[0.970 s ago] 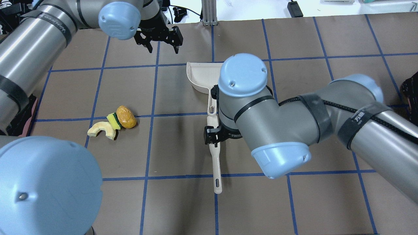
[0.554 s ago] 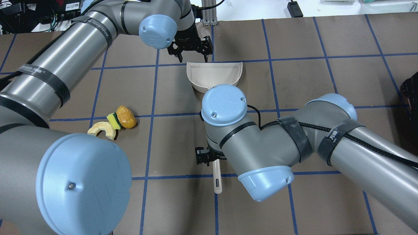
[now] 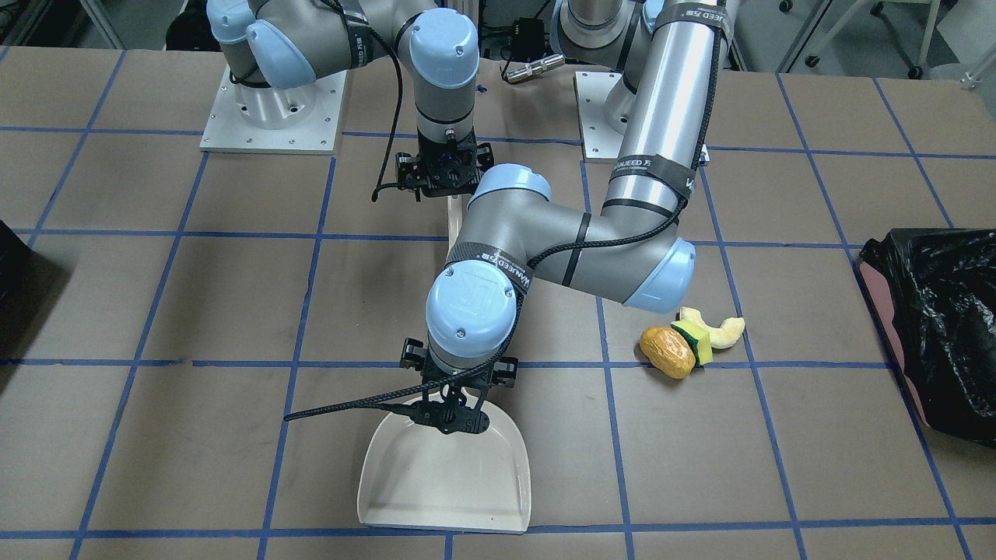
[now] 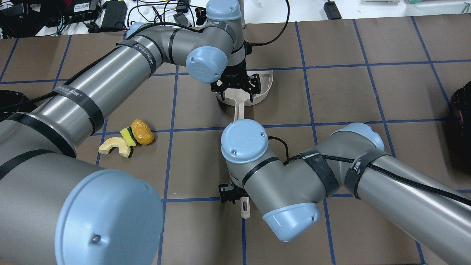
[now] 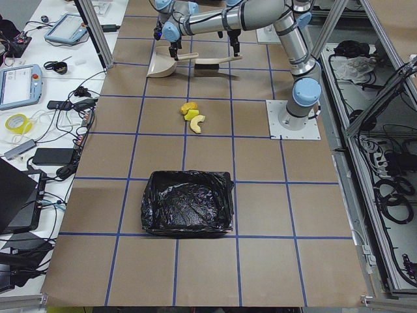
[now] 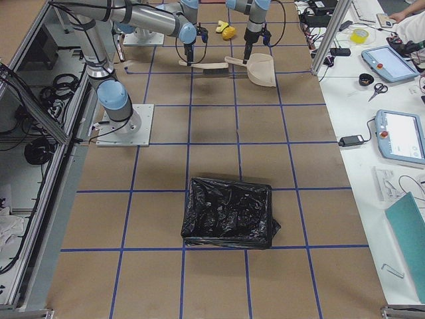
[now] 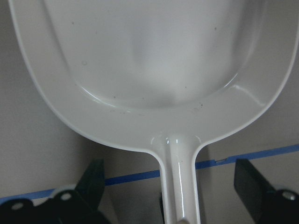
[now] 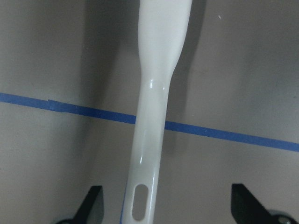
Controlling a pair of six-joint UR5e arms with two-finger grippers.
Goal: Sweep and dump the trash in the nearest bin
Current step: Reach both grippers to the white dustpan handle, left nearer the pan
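First, from across the table: the left gripper point(image 3: 450, 416) hangs low over the neck of the white dustpan point(image 3: 443, 482), jaws spread wide and holding nothing. The pan's open lip faces 6 o'clock and lies along a blue tape line point(image 3: 233, 535). The right gripper point(image 3: 443, 175) sits at 12 o'clock from it. The trash point(image 3: 689, 342), three bits touching in a clump, lies at 2 o'clock from the pan with bare table point(image 3: 194, 311) all round. The bin point(image 3: 941, 311) stands at 3 o'clock from the clump, at the table's end, with open paper between them.

From overhead, the left fingers straddle the pan's neck. The right gripper is mostly hidden under its own wrist, and the brush handle point(image 4: 244, 209) pokes out at 6 o'clock. The trash point(image 4: 127, 141) lies at 8 o'clock from the pan, well apart from both grippers.

From the left end, the trash point(image 5: 192, 116) lies at 12 o'clock from the bin point(image 5: 156, 202), between it and the pan.

At the left wrist, both fingers point(image 7: 91, 182) stand clear of the pan's handle.

At the right wrist, the fingers point(image 8: 247, 205) are spread wide, apart from the brush handle and clasping nothing.
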